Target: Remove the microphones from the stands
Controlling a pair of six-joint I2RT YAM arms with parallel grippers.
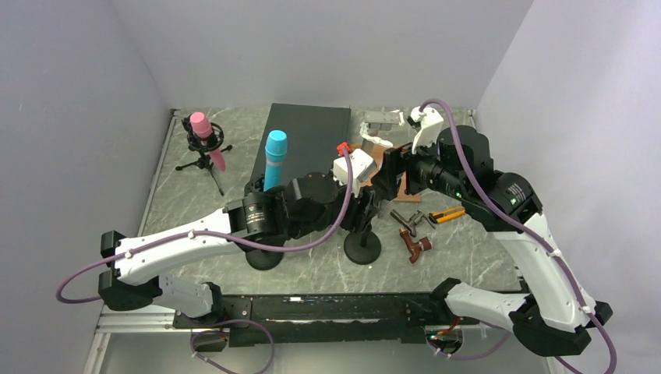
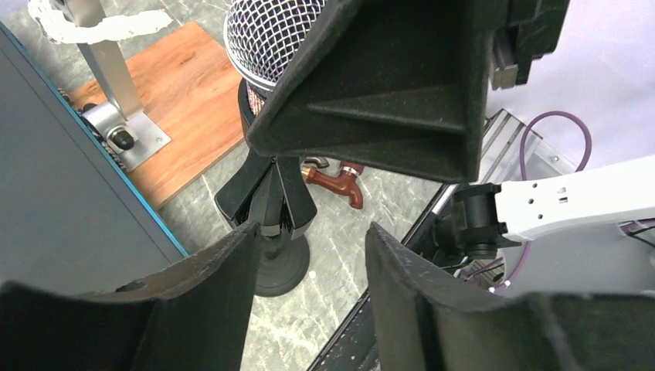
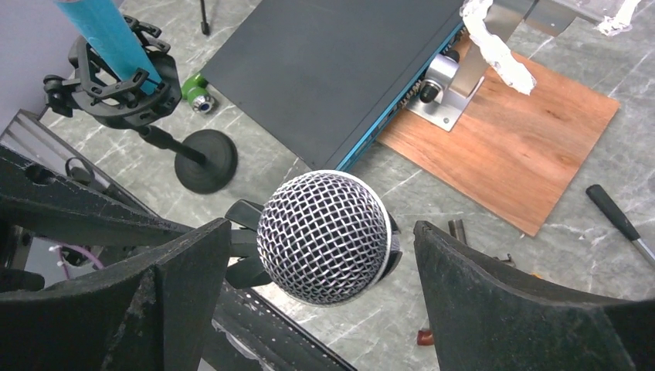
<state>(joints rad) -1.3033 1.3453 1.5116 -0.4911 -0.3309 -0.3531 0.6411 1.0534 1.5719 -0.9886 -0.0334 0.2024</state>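
Both apart: left end effector [image 2: 310,228] near the stand [image 1: 362,248], right end effector [image 3: 320,228] around the microphone [image 2: 266,35] in it.

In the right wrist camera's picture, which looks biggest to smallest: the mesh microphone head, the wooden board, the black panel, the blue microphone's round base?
1. black panel and wooden board: too alike to rank
2. microphone head, though nearness to the camera inflates it
3. blue microphone's round base
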